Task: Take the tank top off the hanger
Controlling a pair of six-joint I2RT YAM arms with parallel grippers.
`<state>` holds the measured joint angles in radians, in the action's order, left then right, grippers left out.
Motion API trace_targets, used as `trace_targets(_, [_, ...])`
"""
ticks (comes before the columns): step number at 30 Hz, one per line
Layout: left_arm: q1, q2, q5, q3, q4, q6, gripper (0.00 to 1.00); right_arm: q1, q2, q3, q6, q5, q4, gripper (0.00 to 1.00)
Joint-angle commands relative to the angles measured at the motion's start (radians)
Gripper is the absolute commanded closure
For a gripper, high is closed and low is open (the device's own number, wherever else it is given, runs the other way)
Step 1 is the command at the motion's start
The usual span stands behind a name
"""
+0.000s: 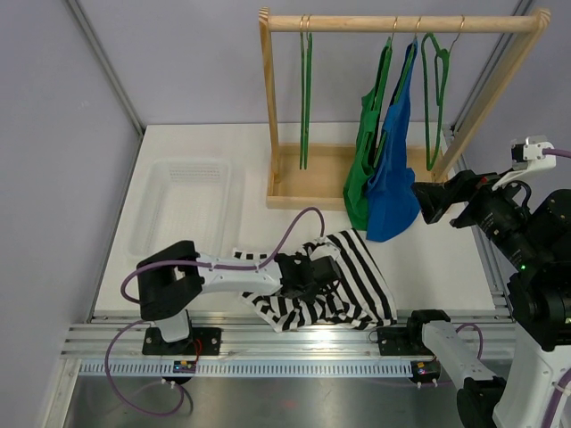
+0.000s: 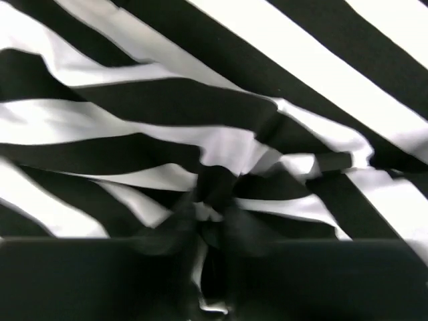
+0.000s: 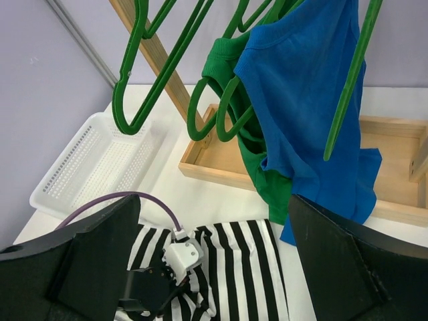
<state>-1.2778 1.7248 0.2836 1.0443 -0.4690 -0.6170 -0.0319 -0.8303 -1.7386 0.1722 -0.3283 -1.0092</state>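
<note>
A black-and-white striped top (image 1: 357, 285) lies crumpled on the table near the front edge. My left gripper (image 1: 323, 272) is down on it and shut on a fold of the striped cloth (image 2: 221, 167); its own fingers are dark and blurred at the bottom of the left wrist view. A green tank top (image 1: 360, 169) and a blue tank top (image 1: 394, 178) hang on green hangers on the wooden rack (image 1: 401, 22). My right gripper (image 1: 430, 201) is open and empty, held in the air just right of the blue top (image 3: 301, 87). The striped top also shows in the right wrist view (image 3: 247, 267).
Three bare green hangers (image 1: 306, 98) (image 1: 435, 98) hang on the rail. The rack's wooden base tray (image 1: 294, 183) stands at the back. A white perforated basket (image 1: 183, 209) sits at the left. The left arm's purple cable (image 1: 290, 227) loops over the table.
</note>
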Motion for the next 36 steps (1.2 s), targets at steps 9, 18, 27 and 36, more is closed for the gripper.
trace_targets(9, [-0.003, -0.359, 0.42, 0.081, -0.275, -0.108, 1.0, 0.001, 0.003, -0.015, 0.004, -0.015, 0.041, 0.01])
trace_targets(18, [0.17, -0.564, 0.6, 0.322, -0.549, 0.005, 1.0, 0.003, -0.003, -0.022, 0.003, -0.012, 0.044, 0.01])
trace_targets(27, [0.542, -0.553, 0.524, 0.669, -0.582, 0.281, 1.0, 0.003, -0.004, -0.009, 0.004, -0.011, 0.063, 0.0])
trace_targets(36, [0.965, -0.449, 0.26, 0.694, -0.55, 0.344, 1.0, 0.003, -0.033, 0.007, 0.047, -0.086, 0.182, 0.01])
